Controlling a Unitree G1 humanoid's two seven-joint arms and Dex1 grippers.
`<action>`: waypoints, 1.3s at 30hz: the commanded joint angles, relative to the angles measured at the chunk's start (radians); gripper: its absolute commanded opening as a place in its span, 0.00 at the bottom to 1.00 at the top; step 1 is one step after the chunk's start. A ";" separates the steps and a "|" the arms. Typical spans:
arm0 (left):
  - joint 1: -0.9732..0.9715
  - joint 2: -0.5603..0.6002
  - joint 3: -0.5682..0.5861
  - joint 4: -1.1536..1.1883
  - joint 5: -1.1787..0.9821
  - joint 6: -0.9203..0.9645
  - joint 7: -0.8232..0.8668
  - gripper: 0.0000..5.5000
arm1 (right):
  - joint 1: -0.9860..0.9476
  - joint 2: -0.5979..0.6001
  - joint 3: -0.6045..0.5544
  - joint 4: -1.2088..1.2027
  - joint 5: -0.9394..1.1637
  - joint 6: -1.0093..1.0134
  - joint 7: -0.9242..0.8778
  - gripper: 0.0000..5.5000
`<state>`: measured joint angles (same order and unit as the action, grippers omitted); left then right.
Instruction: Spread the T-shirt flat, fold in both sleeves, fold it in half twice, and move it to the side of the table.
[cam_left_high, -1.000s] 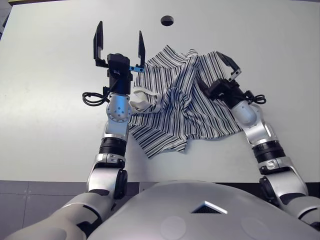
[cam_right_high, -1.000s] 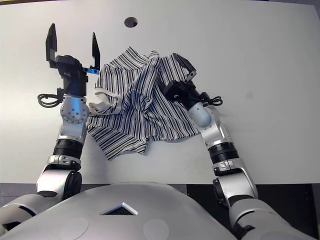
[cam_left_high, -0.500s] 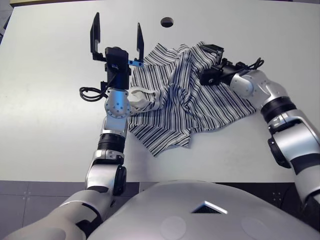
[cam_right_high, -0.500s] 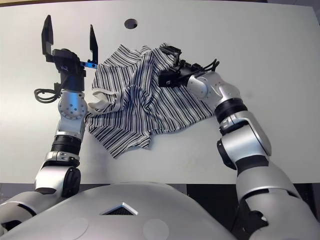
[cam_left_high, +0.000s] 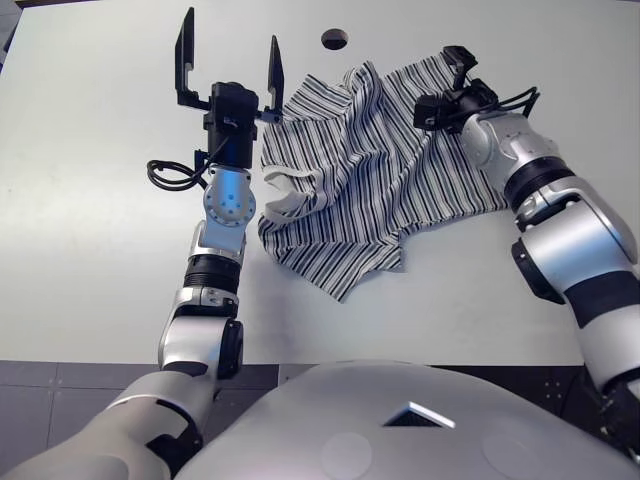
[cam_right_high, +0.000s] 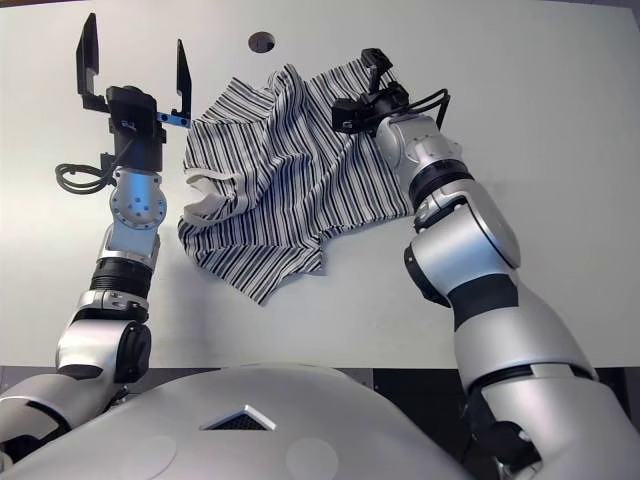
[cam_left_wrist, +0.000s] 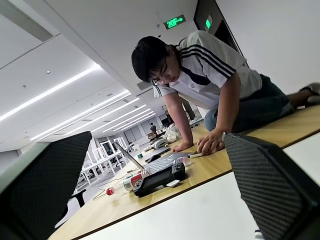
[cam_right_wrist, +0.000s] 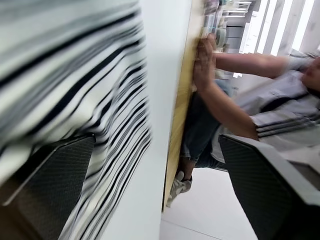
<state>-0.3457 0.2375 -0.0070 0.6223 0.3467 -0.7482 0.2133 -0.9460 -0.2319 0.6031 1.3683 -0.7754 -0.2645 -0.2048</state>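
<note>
T-shirt (cam_left_high: 370, 170): striped, crumpled in a heap, upper centre of head views, on white table (cam_left_high: 90, 260). White collar (cam_left_high: 290, 195) on its left side, one corner trailing toward lower centre. Not flat yet.
Left gripper (cam_left_high: 230, 30): upper left of frame, fingers pointing at far side of table, spread wide, nothing in them. Just beside shirt's left edge, not on it afaict.
Right gripper (cam_left_high: 441, 80): upper right, at shirt's far-right corner. Wrist view has both fingers well apart, striped cloth lying along one finger (cam_right_wrist: 50, 180), none pinched between. So it's agape, w/o a real hold.
Hole (cam_left_high: 334, 40): round, in table top just beyond shirt's far edge.
Stage: my guess is the spreading step; sleeves & folds all to come.
Risk 1: if right arm drags w/o closing, cloth prob slips off the finger and the corner goes nowhere.
Risk 2: folds piled on each other, so pulling one corner alone could drag the whole heap instead of opening it. Left side needs pinning.
Risk 3: fabric near the hole could catch on its rim.
Risk 4: sleeves lost in the bunching, can't tell which is which. Wrong grab = twisted shirt.
</note>
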 joint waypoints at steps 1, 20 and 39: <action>-0.023 0.034 -0.008 0.019 0.039 0.017 0.032 0.88 | 0.116 -0.092 -0.095 -0.203 0.101 -0.228 -0.123 0.83; -0.072 0.124 0.035 0.003 0.044 0.060 0.068 0.88 | 0.704 -0.231 0.187 -1.376 -0.055 -0.193 0.612 0.83; -0.155 0.232 -0.077 -0.007 0.163 0.067 0.006 0.88 | 1.283 -1.073 -0.276 -1.645 0.230 -0.226 0.884 0.83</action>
<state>-0.4493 0.4168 -0.0398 0.6061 0.4479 -0.6877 0.2586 0.0951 -1.1809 0.3584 -0.2859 -0.5356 -0.5229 0.6504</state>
